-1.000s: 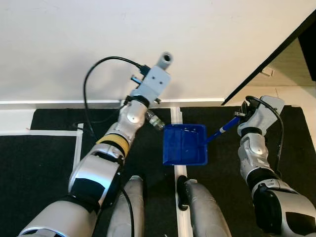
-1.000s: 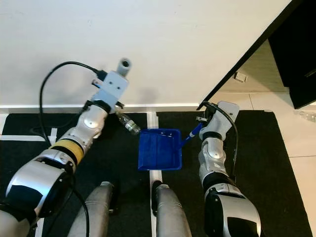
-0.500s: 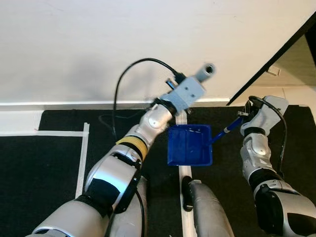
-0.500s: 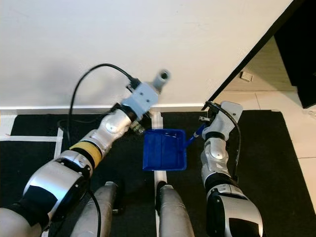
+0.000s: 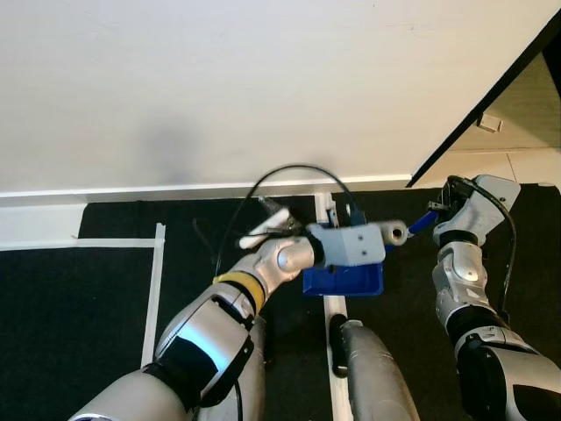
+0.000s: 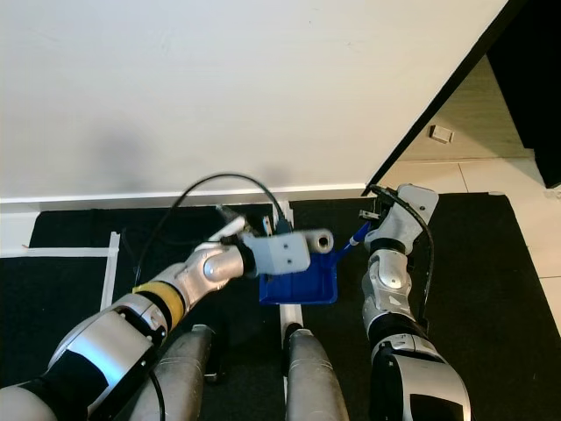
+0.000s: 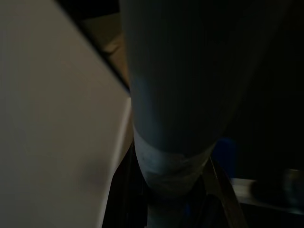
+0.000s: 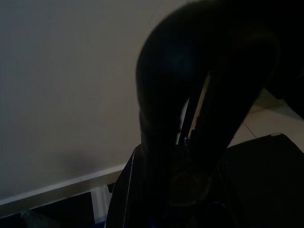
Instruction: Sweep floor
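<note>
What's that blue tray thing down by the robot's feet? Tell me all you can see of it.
It is a blue plastic dustpan, a shallow square pan with raised walls and a slim blue handle that runs up to the right gripper. It sits low over the black floor mat and a white tape line, near the wall. The left arm's wrist crosses in front and hides most of it.
</note>
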`<state>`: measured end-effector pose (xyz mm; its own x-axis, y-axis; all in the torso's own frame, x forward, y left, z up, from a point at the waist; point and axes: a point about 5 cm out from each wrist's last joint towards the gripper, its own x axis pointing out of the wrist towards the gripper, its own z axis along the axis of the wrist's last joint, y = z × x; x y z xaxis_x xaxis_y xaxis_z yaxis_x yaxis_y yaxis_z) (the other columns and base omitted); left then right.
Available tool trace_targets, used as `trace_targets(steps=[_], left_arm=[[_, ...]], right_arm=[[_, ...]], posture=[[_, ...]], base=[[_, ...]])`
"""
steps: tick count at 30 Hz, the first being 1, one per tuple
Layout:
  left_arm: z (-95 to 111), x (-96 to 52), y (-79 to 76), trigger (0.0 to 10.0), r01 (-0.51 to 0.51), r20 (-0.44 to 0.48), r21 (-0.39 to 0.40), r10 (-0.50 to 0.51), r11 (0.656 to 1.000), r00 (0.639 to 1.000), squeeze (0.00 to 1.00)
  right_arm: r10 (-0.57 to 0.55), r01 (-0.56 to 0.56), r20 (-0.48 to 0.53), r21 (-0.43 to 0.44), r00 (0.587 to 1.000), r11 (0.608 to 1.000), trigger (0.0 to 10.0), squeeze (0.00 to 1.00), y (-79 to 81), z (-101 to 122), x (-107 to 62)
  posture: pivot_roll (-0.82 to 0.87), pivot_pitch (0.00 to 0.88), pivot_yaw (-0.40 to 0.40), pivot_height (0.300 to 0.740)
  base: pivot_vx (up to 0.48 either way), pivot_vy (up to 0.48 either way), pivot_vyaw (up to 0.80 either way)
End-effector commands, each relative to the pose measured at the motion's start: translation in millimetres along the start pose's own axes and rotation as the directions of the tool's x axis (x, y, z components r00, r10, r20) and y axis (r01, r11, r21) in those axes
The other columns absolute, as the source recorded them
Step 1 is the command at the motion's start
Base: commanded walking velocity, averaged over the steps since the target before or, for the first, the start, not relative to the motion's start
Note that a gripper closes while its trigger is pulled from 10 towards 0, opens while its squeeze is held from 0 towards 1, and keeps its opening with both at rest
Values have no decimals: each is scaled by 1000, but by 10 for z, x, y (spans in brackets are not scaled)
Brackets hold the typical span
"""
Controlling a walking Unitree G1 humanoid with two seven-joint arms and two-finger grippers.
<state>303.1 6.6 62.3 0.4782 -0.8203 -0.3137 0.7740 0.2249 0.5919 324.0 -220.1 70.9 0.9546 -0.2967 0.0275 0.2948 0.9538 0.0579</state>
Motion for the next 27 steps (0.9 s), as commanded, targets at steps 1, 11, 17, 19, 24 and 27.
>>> trace_targets(steps=[1, 11, 17, 19, 24, 27], left_arm=[[34, 12, -148, 10000, 67, 55, -59, -64, 996, 996, 0], [261, -124, -25, 10000, 191, 333, -62, -160, 980, 929, 0], [387, -332, 283, 10000, 153, 432, -13, -132, 988, 892, 0], [426, -405, 380, 10000, 145, 448, 4, -131, 989, 884, 0], [615, -518, 630, 10000, 71, 519, 25, -73, 997, 852, 0], [726, -520, 700, 10000, 49, 564, 18, -51, 999, 824, 0]], right_arm=[[-17, 13, -123, -28, 992, 1000, 10000, 0, -46, -256, -147], [2, -4, -123, -15, 992, 1000, 10000, 0, 32, -191, -69], [16, -16, -121, -3, 992, 1000, 10000, 0, 87, -134, -8], [20, -20, -121, 1, 992, 1000, 10000, 0, 110, -115, 12], [34, -32, -122, 13, 992, 999, 10000, 0, 176, -72, 55], [36, -34, -123, 18, 992, 999, 10000, 0, 199, -60, 66]], posture=[[23, 309, 26, 740], [75, 247, -10, 740], [107, 208, -36, 740], [117, 193, -44, 740], [143, 147, -66, 740], [146, 127, -72, 740]], base=[[0, 0, 0], [0, 0, 0], [0, 0, 0], [0, 0, 0], [0, 0, 0], [0, 0, 0]])
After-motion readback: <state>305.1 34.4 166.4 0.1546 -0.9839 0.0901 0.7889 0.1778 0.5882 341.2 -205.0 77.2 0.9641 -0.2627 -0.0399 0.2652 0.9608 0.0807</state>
